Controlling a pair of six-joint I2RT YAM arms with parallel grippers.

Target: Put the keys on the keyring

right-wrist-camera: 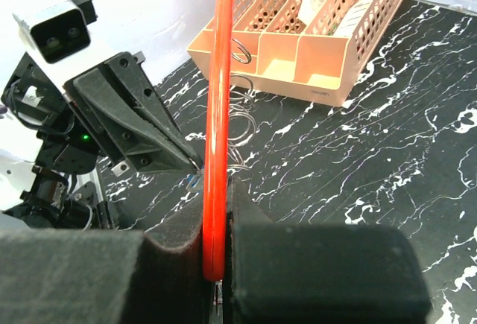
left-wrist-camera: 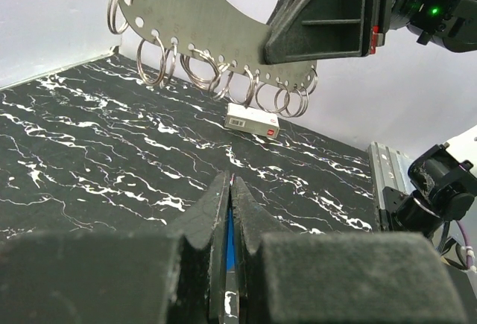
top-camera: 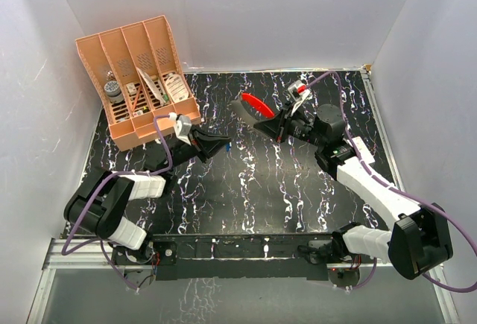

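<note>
Clenching the key [left-wrist-camera: 229, 243] in your left fingers [left-wrist-camera: 210, 220] and the keyring [right-wrist-camera: 217, 115] edge-on in your right fingers [right-wrist-camera: 250, 223], you risk either part pivoting or slipping on contact.

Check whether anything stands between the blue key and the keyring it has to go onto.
Nothing visible does. The key, pinched in the left gripper, faces the keyring in the right gripper across open air.

Blue key [top-camera: 226, 147] — red keyring [top-camera: 258, 105] — both aloft.
</note>
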